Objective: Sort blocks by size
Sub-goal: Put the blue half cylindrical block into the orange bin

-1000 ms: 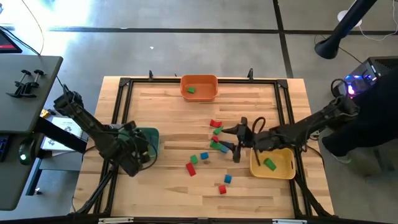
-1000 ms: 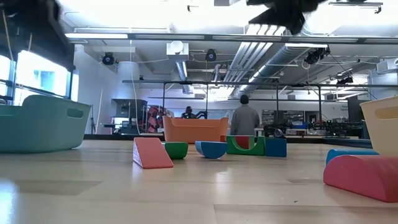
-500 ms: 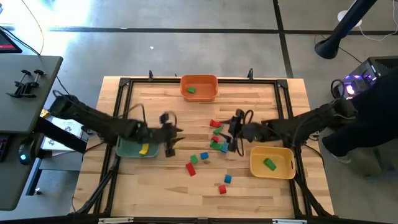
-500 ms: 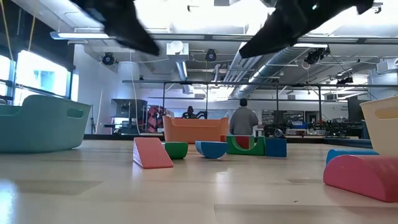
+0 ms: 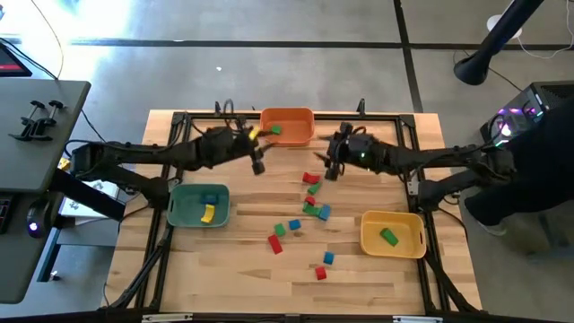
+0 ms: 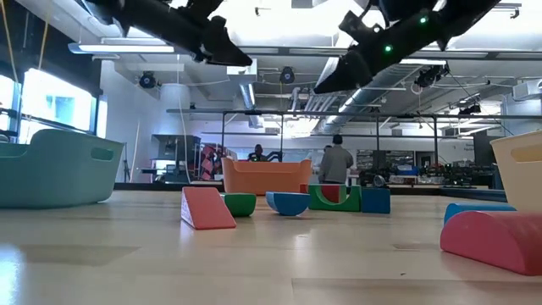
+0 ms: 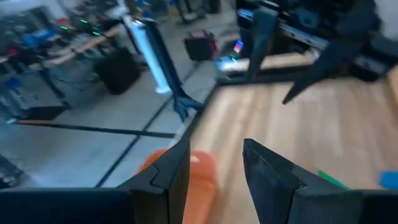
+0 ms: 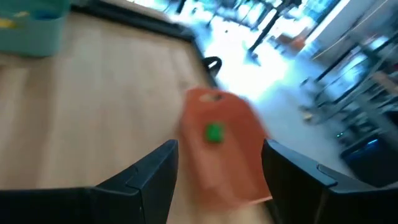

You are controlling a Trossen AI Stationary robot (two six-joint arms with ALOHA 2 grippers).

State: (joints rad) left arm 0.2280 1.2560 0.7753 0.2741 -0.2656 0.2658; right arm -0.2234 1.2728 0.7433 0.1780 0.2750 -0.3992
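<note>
Presently the green bin (image 5: 198, 205) at about 8 o'clock on the worktop (image 5: 233, 269) holds a yellow block (image 5: 207, 213) and a blue block (image 5: 211, 198). Left gripper (image 5: 256, 163) hangs just beside the orange bin (image 5: 287, 126), jaws apart and empty. That bin, at 12 o'clock, holds a green block (image 5: 275, 129). Loose blocks (image 5: 312, 199) lie scattered around the worktop's centre. Right gripper (image 5: 330, 167) hovers above them, jaws apart and empty. At 4 o'clock, the yellow bin (image 5: 392, 234) holds another green block (image 5: 388, 236).
</note>
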